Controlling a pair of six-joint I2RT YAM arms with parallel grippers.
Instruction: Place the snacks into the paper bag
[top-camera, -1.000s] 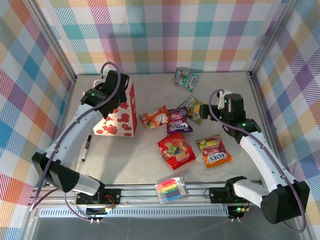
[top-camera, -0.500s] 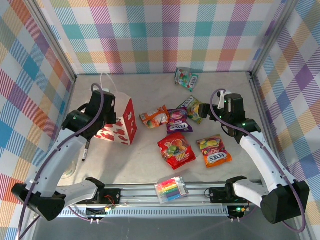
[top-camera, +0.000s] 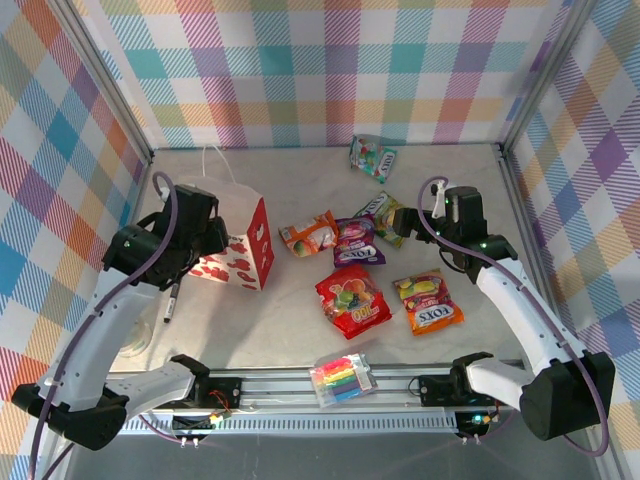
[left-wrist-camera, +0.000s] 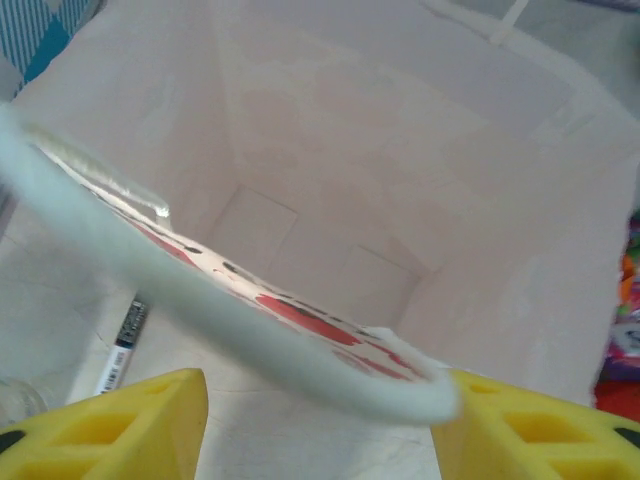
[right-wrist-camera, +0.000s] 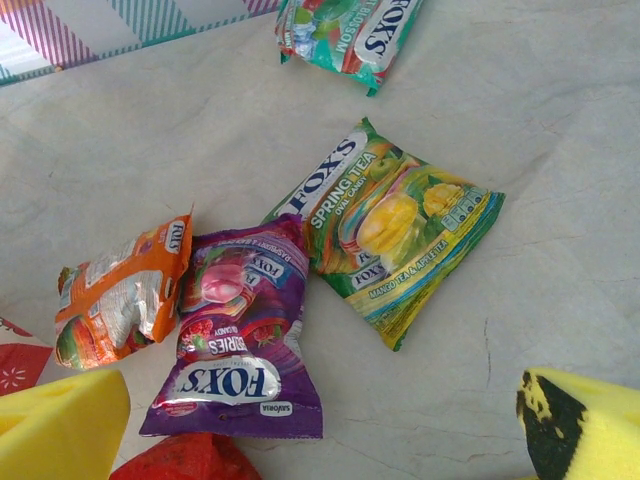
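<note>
Bag: the upright white-and-red paper gift bag with red heart prints (top-camera: 243, 255) stands on the left part of the pale table (top-camera: 300, 180), mouth open upward.
Left gripper: the left gripper (left-wrist-camera: 320, 428) hangs over the bag's mouth and looks down onto its white inner walls. Its yellow fingers (left-wrist-camera: 110, 425) stand well apart and clamp nothing.
Bag handle: a blurred white handle loop (left-wrist-camera: 200, 300) crosses just in front of the fingers. Contact cannot be told.
Right gripper: the right gripper (right-wrist-camera: 320, 440) is high at the right of the centre cluster, yellow fingers spread wide and holding nothing.
Centre cluster: the glossy orange candy pouch (right-wrist-camera: 125, 295), the purple pouch (right-wrist-camera: 235, 330) and the yellow-green "Spring Tea" pouch (right-wrist-camera: 395, 225) lie flat in a row. The purple one touches both neighbours.
Far pouch: the teal pouch (top-camera: 372, 157) lies near the back wall, apart from the others.
Near pouches: the red pouch (top-camera: 352, 300) and the orange-red "FOXS" pouch (top-camera: 427, 302) lie side by side, nearer the arm bases.
Snack count: all six pouches are on the table, outside the bag.
Other items: a black pen (top-camera: 172, 297) lies just left of the bag, and a clear pack of rainbow markers (top-camera: 342, 380) sits at the near edge.
</note>
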